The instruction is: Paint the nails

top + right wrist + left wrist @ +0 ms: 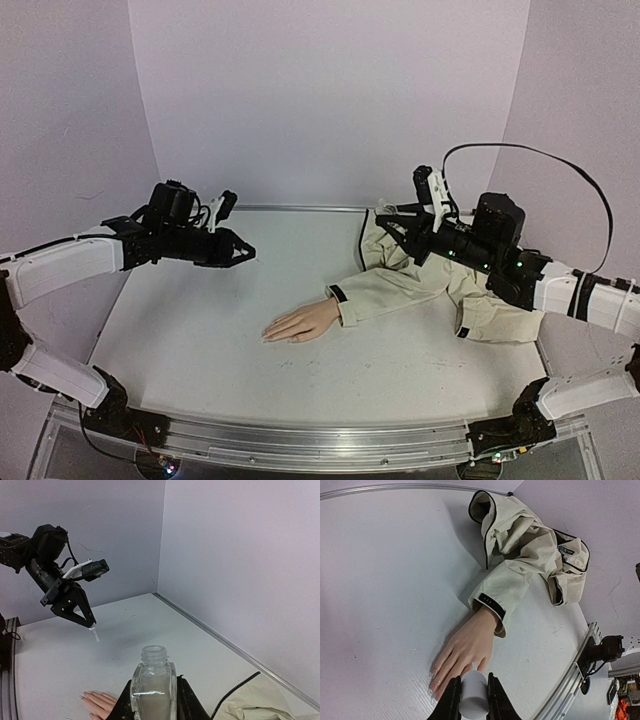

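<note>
A pale mannequin hand (303,322) lies flat on the white table, coming out of a beige sleeve (385,290). Its tiny nails (268,337) point left and also show in the left wrist view (435,679), where the hand (465,647) lies below the gripper. My left gripper (246,256) hovers above and left of the hand, shut on a white brush cap (474,695); its thin brush (94,635) points down. My right gripper (392,224) hangs over the jacket, shut on a small clear open bottle (152,690). The hand's fingertips (92,700) show beside the bottle.
The crumpled beige jacket (470,300) fills the right back of the table, also in the left wrist view (530,555). Lilac walls close in the back and both sides. A metal rail (300,440) runs along the near edge.
</note>
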